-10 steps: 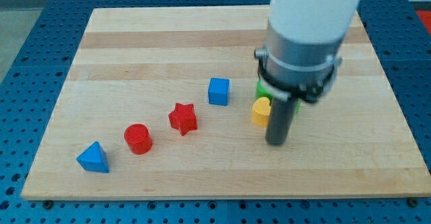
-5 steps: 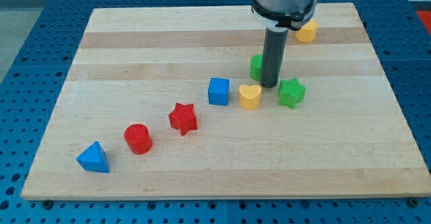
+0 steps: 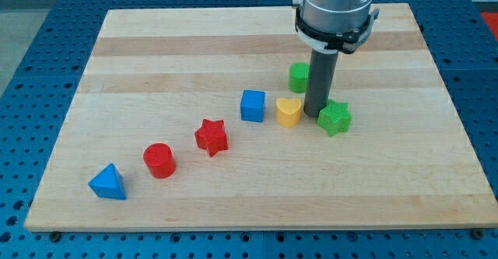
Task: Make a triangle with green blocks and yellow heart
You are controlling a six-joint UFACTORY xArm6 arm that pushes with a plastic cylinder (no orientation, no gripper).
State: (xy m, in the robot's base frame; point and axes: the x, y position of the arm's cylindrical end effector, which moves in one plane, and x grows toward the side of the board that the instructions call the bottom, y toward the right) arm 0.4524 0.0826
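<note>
The yellow heart (image 3: 288, 112) lies right of the board's middle. A green star (image 3: 334, 118) lies just to its right and a little lower. A green round block (image 3: 299, 77) sits above them, partly hidden by the rod. My tip (image 3: 314, 115) rests between the yellow heart and the green star, touching or nearly touching the star's left side. The three blocks sit close together in a small triangle around the tip.
A blue cube (image 3: 252, 105) sits just left of the heart. A red star (image 3: 211, 137), a red cylinder (image 3: 159, 161) and a blue triangular block (image 3: 107, 183) trail down to the view's lower left. The arm's body hides the top right of the wooden board (image 3: 156, 57).
My tip moved level toward the view's bottom and slightly right, from by the heart's upper right to between heart and green star. The star shifted a little down. The arm now hides the yellow block at top right.
</note>
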